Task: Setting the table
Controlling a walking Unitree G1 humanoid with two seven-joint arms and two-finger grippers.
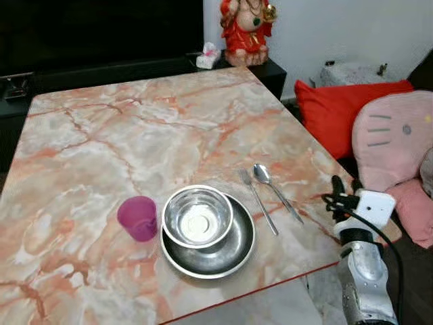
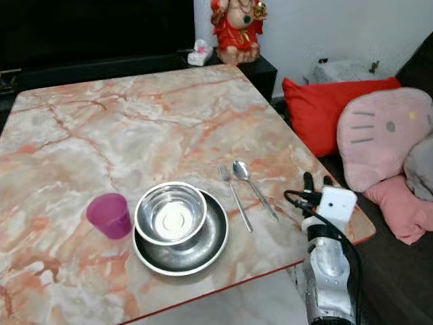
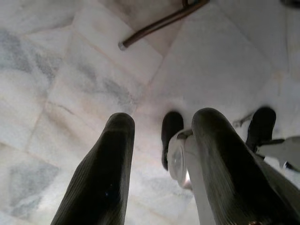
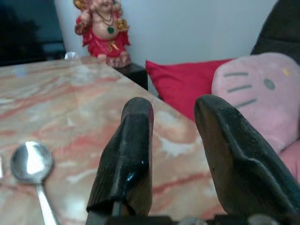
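On the marble table [image 1: 135, 122] near its front edge, a steel bowl [image 1: 197, 217] sits in a steel plate [image 1: 238, 249]. A purple cup [image 1: 138, 218] stands upright just left of them. To the right of the plate lie a fork [image 1: 257, 200] and a spoon [image 1: 274, 189], side by side. My right gripper [image 1: 346, 186] hovers at the table's right edge, a little right of the spoon [image 4: 30, 161], open and holding nothing. My left gripper [image 3: 164, 117] hangs open over the floor, also with nothing in it.
A red statue [image 1: 245, 27] and a tissue pack [image 1: 207, 57] stand on the dark cabinet behind the table. A red cushion [image 1: 338, 108] and a pink cat-face cushion [image 1: 396, 135] lie on the sofa to the right. A thin metal leg [image 3: 159, 23] crosses the pale tiled floor.
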